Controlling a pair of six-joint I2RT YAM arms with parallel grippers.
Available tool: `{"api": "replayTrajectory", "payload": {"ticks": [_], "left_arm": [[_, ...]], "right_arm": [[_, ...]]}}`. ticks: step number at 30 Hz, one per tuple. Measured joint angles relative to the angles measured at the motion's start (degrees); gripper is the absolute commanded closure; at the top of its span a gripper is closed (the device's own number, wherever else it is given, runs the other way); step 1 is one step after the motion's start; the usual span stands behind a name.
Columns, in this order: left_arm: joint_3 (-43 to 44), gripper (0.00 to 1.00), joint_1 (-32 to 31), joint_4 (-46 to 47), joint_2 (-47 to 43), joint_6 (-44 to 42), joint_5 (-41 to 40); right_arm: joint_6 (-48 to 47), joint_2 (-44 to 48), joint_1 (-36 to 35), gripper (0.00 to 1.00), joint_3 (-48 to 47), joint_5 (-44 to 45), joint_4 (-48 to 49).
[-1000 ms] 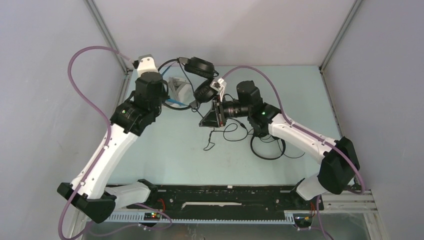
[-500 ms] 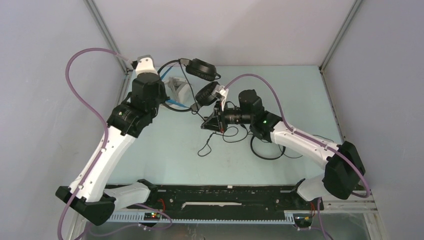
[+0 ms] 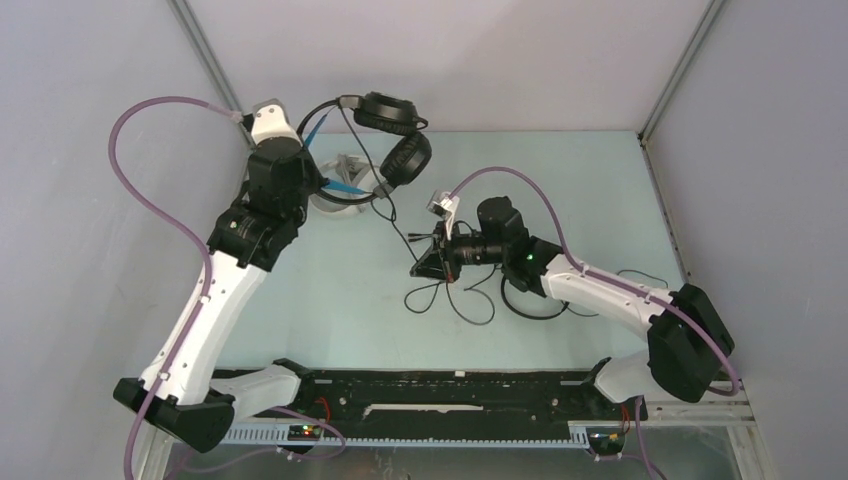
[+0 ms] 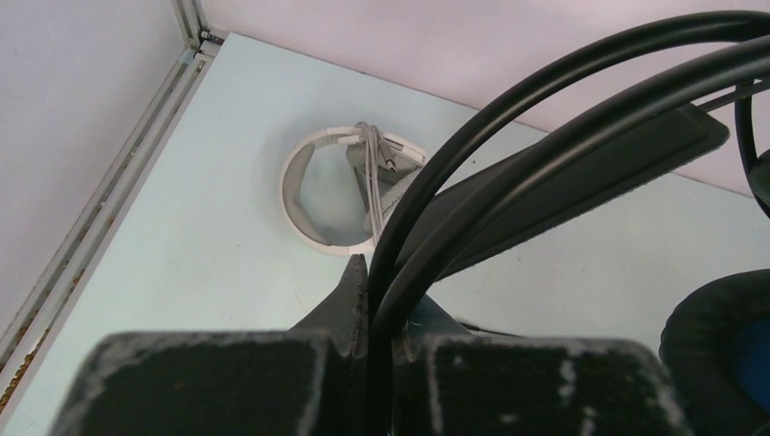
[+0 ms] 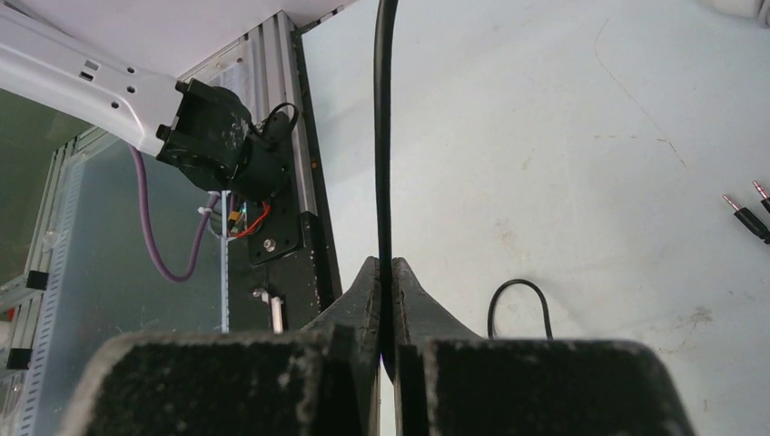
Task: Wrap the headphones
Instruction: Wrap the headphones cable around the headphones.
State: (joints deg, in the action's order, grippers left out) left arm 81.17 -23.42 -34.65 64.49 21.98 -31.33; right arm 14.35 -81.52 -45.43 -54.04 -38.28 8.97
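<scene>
My left gripper (image 3: 322,183) is shut on the headband of the black headphones with blue lining (image 3: 396,135) and holds them up at the back left. In the left wrist view the jaws (image 4: 381,272) pinch the black band (image 4: 563,91). Their black cable (image 3: 405,232) runs down to my right gripper (image 3: 428,262), which is shut on it; the jaws (image 5: 383,268) clamp the cable (image 5: 384,136). The white-grey headphones (image 3: 352,168) lie on the table with their grey cable wound round them (image 4: 309,173). The slim black headphones (image 3: 520,300) lie partly under my right arm.
Loose cable loops (image 3: 470,300) lie on the table below the right gripper. Two jack plugs (image 5: 749,218) rest on the table. The cell's walls and corner post (image 3: 215,60) stand close behind the left arm. The black base rail (image 3: 440,385) runs along the near edge.
My left arm has lifted the black headphones up and toward the back left. My right gripper has moved nearer and lower with the cable, which is now stretched out longer.
</scene>
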Motion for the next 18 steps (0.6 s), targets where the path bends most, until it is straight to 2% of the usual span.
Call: {"api": "replayTrajectory", "payload": {"ticks": [5, 12, 18], "left_arm": [[0.0, 1.0, 0.9, 1.3, 0.0, 0.0, 0.0], [0.4, 1.0, 3.6, 2.4, 0.0, 1.6, 1.9], [3.1, 1.0, 6.3, 1.9, -0.6, 3.0, 5.1]], "right_arm": [[0.0, 0.5, -0.1, 1.0, 0.3, 0.5, -0.7], [1.7, 1.0, 1.4, 1.0, 6.0, 3.1, -1.2], [2.4, -3.7, 3.4, 1.0, 7.1, 7.2, -2.1]]}}
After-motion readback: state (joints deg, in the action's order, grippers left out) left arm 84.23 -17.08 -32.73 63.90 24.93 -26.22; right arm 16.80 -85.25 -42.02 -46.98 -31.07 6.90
